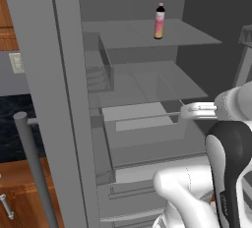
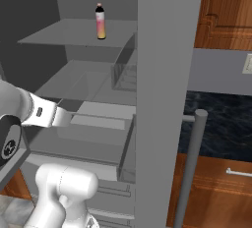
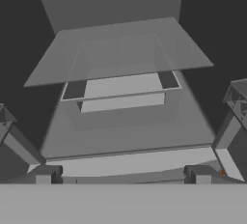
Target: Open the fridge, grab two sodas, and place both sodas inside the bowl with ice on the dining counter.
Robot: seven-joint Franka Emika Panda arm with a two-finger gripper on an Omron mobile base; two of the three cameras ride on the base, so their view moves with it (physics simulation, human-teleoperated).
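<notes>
The tall grey fridge (image 1: 64, 99) is standing with its doors swung wide, so the opening step looks done. Starting at the left in the left base view, the open door's long grey vertical handle (image 1: 34, 168) is hanging just in front of a reddish-brown wooden cabinet (image 1: 15, 192) with a black marble bench top (image 1: 12, 124).

Moving right, a slim pink soda bottle with a pink cap (image 1: 159, 21) is standing upright on the grey top shelf (image 1: 192, 33), toward its front edge, probably so it is easy to reach. I am seeing just this one bottle. Below it, a middle shelf (image 1: 147, 82) and a clear drawer (image 1: 142, 128) are sitting bare.

Further right, the white arm is reaching in level with that drawer, well below the bottle. In the hand view the two dark fingers (image 3: 123, 177) are standing spread apart, holding nothing, and looking at the lower shelves. My guess is that the hand needs to rise to the top shelf next; the middle shelf's front edge lies between it and the bottle, so it may have to back out first.
</notes>
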